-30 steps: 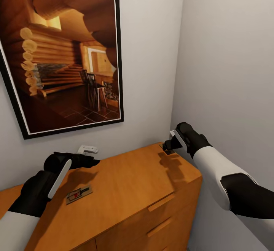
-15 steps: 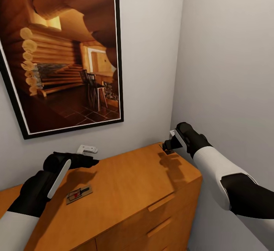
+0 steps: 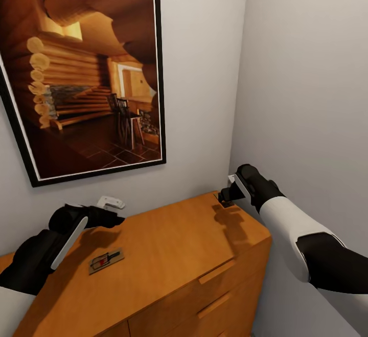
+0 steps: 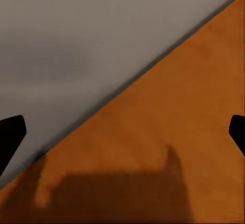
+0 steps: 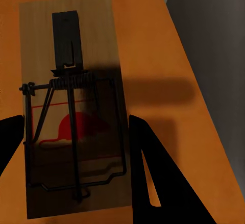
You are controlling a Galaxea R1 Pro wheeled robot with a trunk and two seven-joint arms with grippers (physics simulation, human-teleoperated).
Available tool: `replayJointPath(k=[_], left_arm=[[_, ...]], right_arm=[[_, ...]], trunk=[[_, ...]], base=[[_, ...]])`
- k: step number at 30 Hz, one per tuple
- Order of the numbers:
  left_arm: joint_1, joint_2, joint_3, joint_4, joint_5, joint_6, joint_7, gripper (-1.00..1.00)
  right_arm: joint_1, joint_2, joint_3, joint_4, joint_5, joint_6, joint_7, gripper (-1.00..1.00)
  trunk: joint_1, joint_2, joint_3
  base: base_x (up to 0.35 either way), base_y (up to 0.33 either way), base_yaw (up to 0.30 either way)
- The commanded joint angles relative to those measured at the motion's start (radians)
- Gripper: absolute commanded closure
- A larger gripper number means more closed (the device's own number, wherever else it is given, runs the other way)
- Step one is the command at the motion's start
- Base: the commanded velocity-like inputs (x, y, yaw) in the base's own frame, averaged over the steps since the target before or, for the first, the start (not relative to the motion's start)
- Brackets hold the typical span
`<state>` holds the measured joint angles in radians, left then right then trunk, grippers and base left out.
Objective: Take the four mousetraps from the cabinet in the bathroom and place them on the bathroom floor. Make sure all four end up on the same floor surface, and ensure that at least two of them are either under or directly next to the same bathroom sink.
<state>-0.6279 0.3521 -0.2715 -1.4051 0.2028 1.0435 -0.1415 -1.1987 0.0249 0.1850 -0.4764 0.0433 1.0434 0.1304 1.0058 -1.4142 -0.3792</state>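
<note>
One mousetrap (image 3: 106, 261), a small tan board with wire and a red mark, lies flat on the top of the orange-brown cabinet (image 3: 174, 245), left of centre. My left gripper (image 3: 115, 219) hovers just beyond it near the back wall, open, with nothing between its fingers (image 4: 11, 134). A second mousetrap (image 5: 74, 112) sits at the cabinet's far right corner. My right gripper (image 3: 225, 198) is shut on this board, one dark finger (image 5: 153, 178) pressed against each long side.
A large framed picture (image 3: 87, 71) hangs on the wall behind the cabinet. A small white piece just above the cabinet top is part of the left gripper. The side wall stands close on the right. Drawer fronts carry bar handles (image 3: 217, 271).
My left arm has drawn back to the left and a little lower, taking its open gripper with it. The right arm and both mousetraps have stayed put.
</note>
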Motion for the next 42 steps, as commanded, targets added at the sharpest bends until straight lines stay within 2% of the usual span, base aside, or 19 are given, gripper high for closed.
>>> replayJointPath(k=[1,8,14,30,37,42], left_arm=[[-0.001,0.002,-0.007,-0.002,0.001,0.004,-0.001,-1.00],[-0.001,0.005,-0.029,-0.004,0.003,0.004,-0.001,-1.00],[-0.001,0.005,-0.030,-0.005,0.003,0.004,-0.001,-1.00],[-0.001,0.005,-0.031,-0.006,0.006,0.004,-0.001,-1.00],[-0.001,0.005,-0.031,-0.006,0.051,0.004,-0.001,-1.00],[-0.001,0.008,-0.032,-0.006,0.062,0.004,-0.001,-1.00]], right_arm=[[-0.001,-0.001,0.004,-0.001,0.003,0.004,0.006,1.00],[-0.001,-0.001,0.004,-0.001,0.004,0.004,0.006,1.00],[-0.001,0.000,0.004,0.000,0.004,0.004,0.005,1.00],[-0.001,0.000,0.004,0.001,0.003,0.004,0.003,1.00],[-0.001,0.000,0.004,0.001,0.003,0.004,0.003,1.00],[-0.001,0.000,0.004,0.001,0.003,0.004,0.003,1.00]], trunk=[[0.000,-0.001,-0.001],[0.000,-0.001,-0.001],[0.000,-0.001,-0.001],[0.000,-0.001,-0.001],[0.000,-0.001,-0.001],[0.000,-0.001,-0.001]], base=[[0.000,0.000,0.000],[-0.190,0.000,0.000],[-0.208,0.000,0.000],[-0.052,-0.019,0.000],[-0.274,-0.122,0.000],[-0.231,-0.076,0.000]])
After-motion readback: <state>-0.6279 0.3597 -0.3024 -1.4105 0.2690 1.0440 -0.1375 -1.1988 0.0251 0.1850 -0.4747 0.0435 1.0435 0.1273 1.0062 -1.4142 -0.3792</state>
